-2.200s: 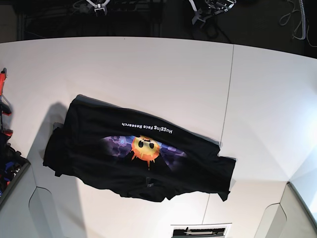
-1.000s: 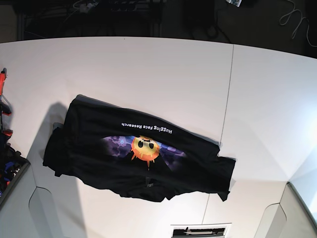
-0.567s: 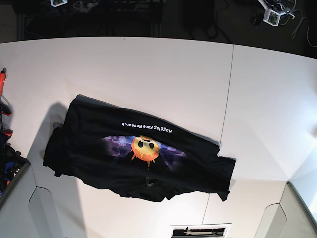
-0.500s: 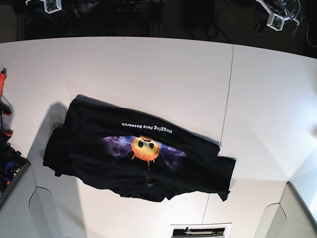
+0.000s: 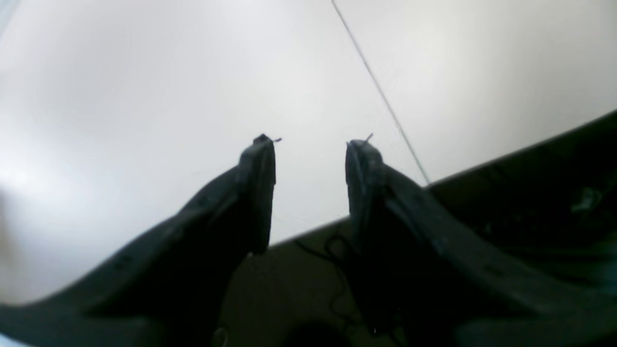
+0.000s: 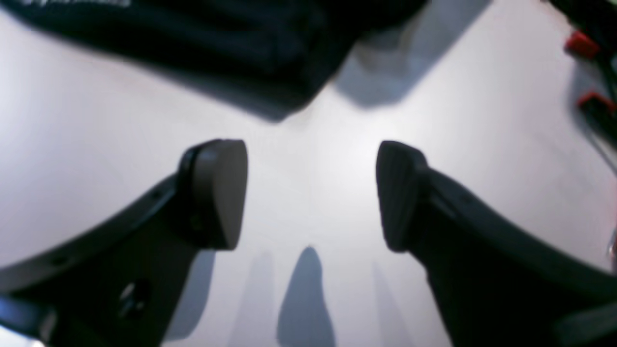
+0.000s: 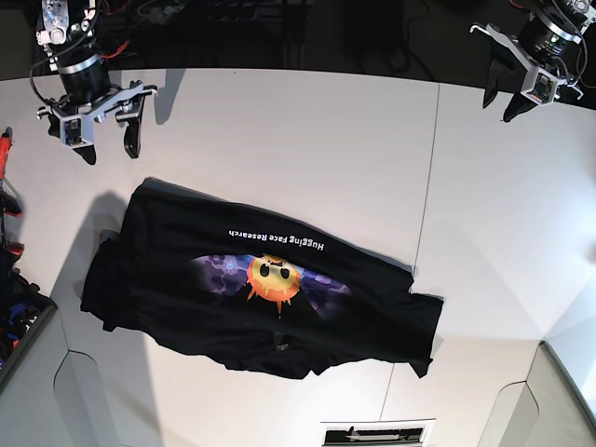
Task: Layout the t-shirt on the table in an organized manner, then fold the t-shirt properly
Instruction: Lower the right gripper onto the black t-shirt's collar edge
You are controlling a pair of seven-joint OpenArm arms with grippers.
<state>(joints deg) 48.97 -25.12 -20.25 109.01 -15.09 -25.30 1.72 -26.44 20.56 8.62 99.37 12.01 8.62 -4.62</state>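
The black t-shirt (image 7: 233,298) lies crumpled and slanted on the white table (image 7: 279,121), with the orange sun-face graphic (image 7: 270,279) and white lettering facing up. My right gripper (image 7: 109,149) hangs open and empty over the table just beyond the shirt's far left corner. In the right wrist view the right gripper (image 6: 311,193) has wide-apart fingers over bare table (image 6: 313,144), with the shirt's edge (image 6: 217,38) ahead of them. My left gripper (image 7: 500,104) is open and empty at the table's far right edge, far from the shirt. In the left wrist view the left gripper (image 5: 311,142) shows table and the dark floor beyond its edge.
A thin dark seam (image 7: 428,186) runs across the table and under the shirt's right end. Red and orange tools (image 7: 7,177) sit at the left edge and show in the right wrist view (image 6: 583,46). Dark floor with cables lies beyond the far edge (image 7: 279,37).
Both arms have come down from the top edge into view. The right gripper now hangs near the shirt's far left corner. The shirt has not moved.
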